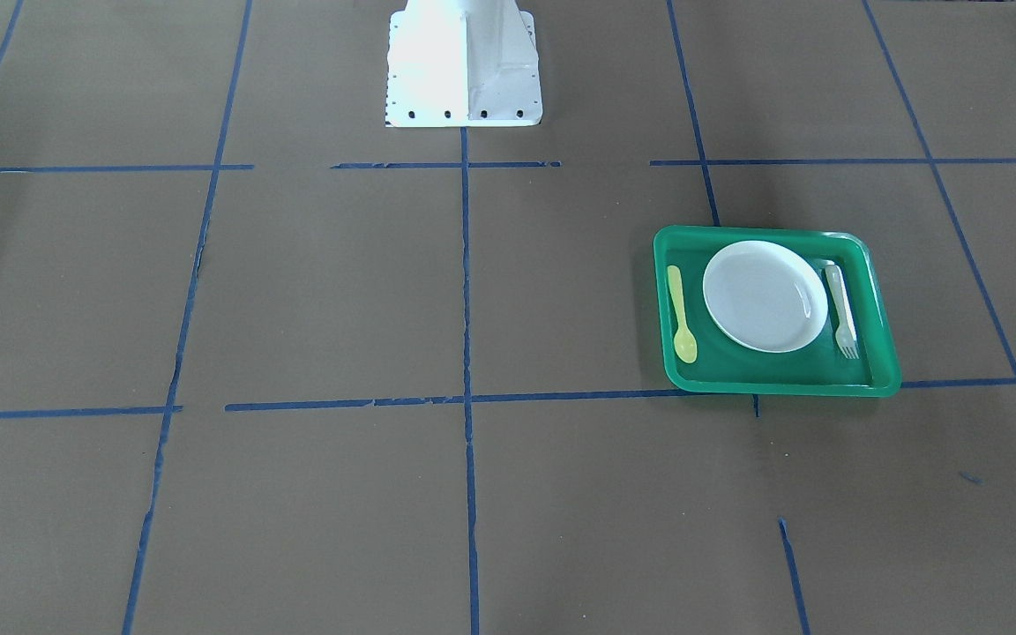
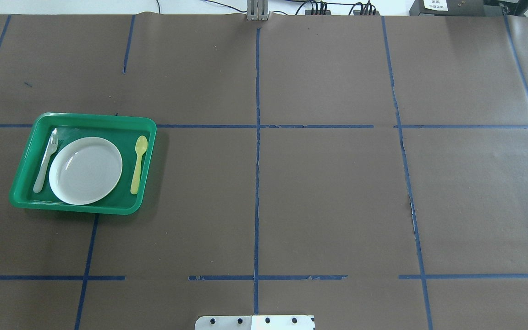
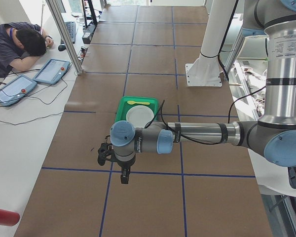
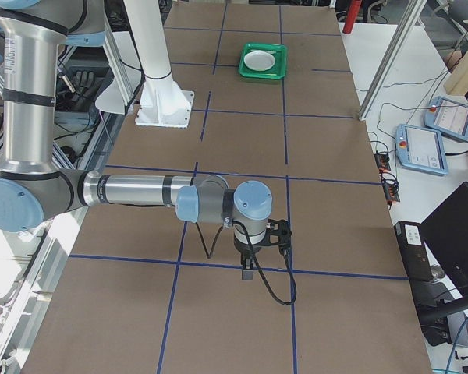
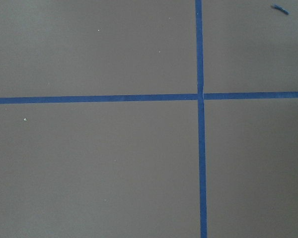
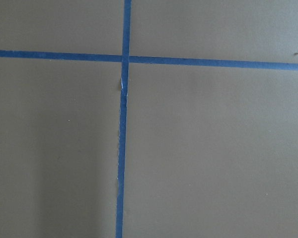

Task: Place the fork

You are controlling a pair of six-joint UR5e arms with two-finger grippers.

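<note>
The pale grey-white fork point(image 1: 842, 309) lies flat in the green tray point(image 1: 773, 386), beside the white plate point(image 1: 764, 295); the yellow spoon point(image 1: 681, 313) lies on the plate's other side. From overhead, the fork point(image 2: 46, 160) is at the left of the tray point(image 2: 80, 208), tines toward the far edge. My left gripper point(image 3: 124, 176) hangs above the table, on the near side of the tray point(image 3: 122, 106), apart from it. My right gripper point(image 4: 247, 272) hangs far from the tray point(image 4: 263, 74). I cannot tell whether either is open or shut. Both wrist views show only bare table.
Blue tape lines point(image 2: 257, 137) grid the brown table. The white robot pedestal point(image 1: 464, 62) stands at the robot's edge. An operator point(image 3: 19, 42) and tablets point(image 3: 52, 70) are at a side bench beyond metal posts point(image 3: 64, 34).
</note>
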